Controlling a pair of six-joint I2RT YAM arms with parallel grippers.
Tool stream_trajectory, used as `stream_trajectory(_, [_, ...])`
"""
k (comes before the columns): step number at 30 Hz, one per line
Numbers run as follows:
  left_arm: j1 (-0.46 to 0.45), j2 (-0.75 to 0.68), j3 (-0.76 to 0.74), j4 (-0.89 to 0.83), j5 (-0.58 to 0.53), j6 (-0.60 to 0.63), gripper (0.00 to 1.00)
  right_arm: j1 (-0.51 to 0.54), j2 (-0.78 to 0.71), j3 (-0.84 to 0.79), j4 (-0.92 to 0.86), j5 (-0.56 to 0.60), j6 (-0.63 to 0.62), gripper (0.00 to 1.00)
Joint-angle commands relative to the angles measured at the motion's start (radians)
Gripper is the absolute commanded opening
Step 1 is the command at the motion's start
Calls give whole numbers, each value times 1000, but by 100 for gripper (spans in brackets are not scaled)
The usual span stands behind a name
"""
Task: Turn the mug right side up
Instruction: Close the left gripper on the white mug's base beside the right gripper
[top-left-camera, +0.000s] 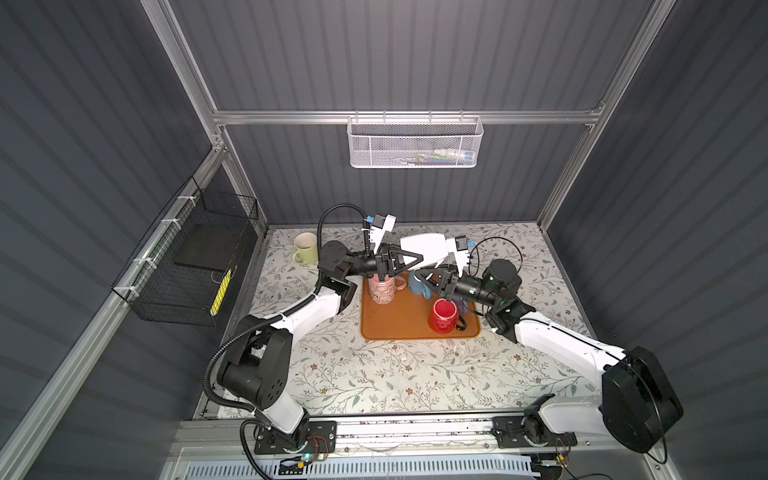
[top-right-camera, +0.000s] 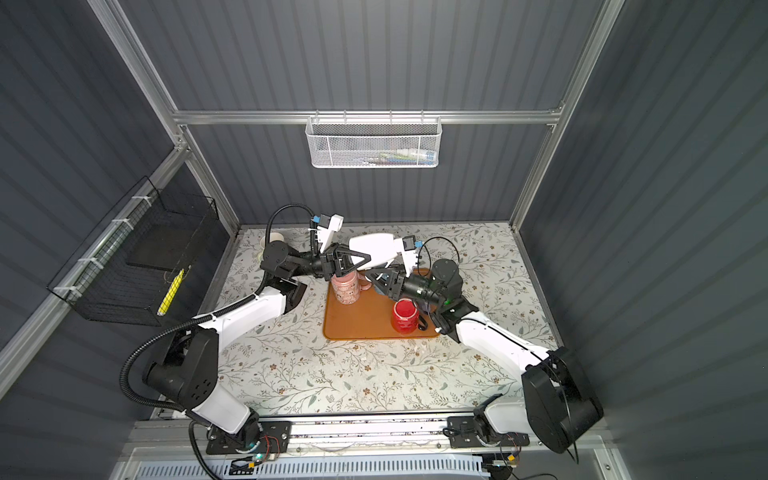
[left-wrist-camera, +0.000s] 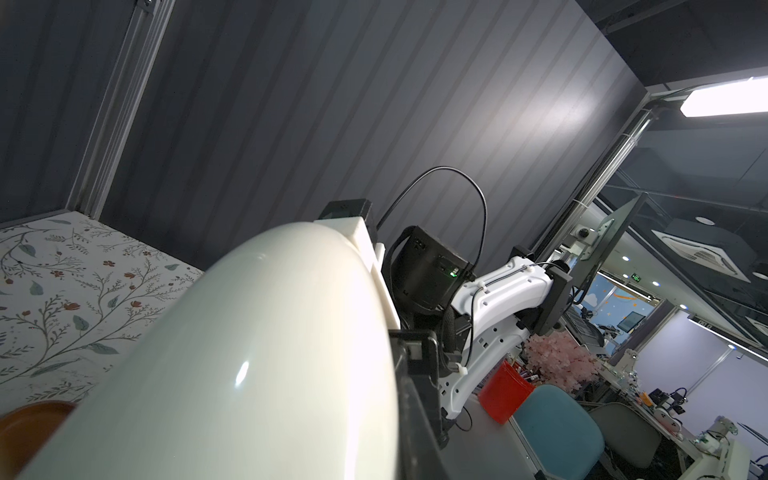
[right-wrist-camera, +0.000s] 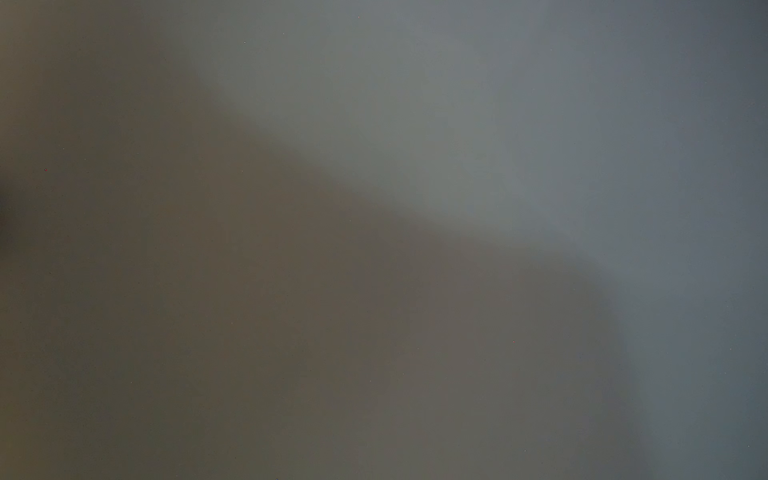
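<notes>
Aluminium rail (top-left-camera: 415, 428) foremost; floral tabletop (top-left-camera: 374, 374), orange tray (top-left-camera: 399, 322); white mug (top-left-camera: 428, 247) aloft; ribbed walls (top-left-camera: 415, 54).

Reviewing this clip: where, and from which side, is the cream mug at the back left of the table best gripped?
Probably its rim wall, from straight above: the cream mug stands upright, mouth open, well apart from the tray. Pinch the wall with one jaw inside and one outside, on the side away from its handle, which juts toward the left wall.
</notes>
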Motion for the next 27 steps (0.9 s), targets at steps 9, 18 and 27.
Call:
stream_trajectory(9, [-4,-16,33,-112,-17,94,0,-5,25,-4,28,59,-36,29])
stream_trajectory(18, [18,-46,19,-248,-44,191,0,-4,32,-25,29,73,-36,37])
stream_trajectory(27, [29,-73,18,-431,-68,317,0,-7,49,-36,42,70,-25,40])
